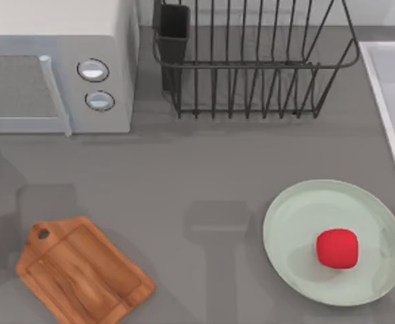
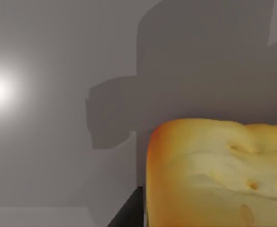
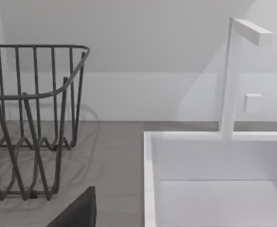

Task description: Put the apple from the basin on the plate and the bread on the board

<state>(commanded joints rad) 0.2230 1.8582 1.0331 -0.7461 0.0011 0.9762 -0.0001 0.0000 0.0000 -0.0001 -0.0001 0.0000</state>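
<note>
The red apple (image 1: pixel 337 248) lies on the pale mint-green plate (image 1: pixel 292 216) at the table's front right. At the front left is the brown wooden board (image 1: pixel 82 273), with nothing on it. In the left wrist view the golden bread (image 2: pixel 214 175) sits very close to the camera, above the grey table. My left gripper (image 2: pixel 129 215) shows as a dark finger against the bread's side, shut on it. The white basin (image 1: pixel 386 81) runs along the right edge; its rim (image 3: pixel 150 179) is just beyond my right gripper (image 3: pixel 76 213), of which only a dark part shows.
A grey microwave (image 1: pixel 55 67) stands at the back left and a black wire dish rack (image 1: pixel 251 61) at the back middle. A white faucet (image 3: pixel 230 75) rises behind the basin. Arm shadows fall on the table's middle and left.
</note>
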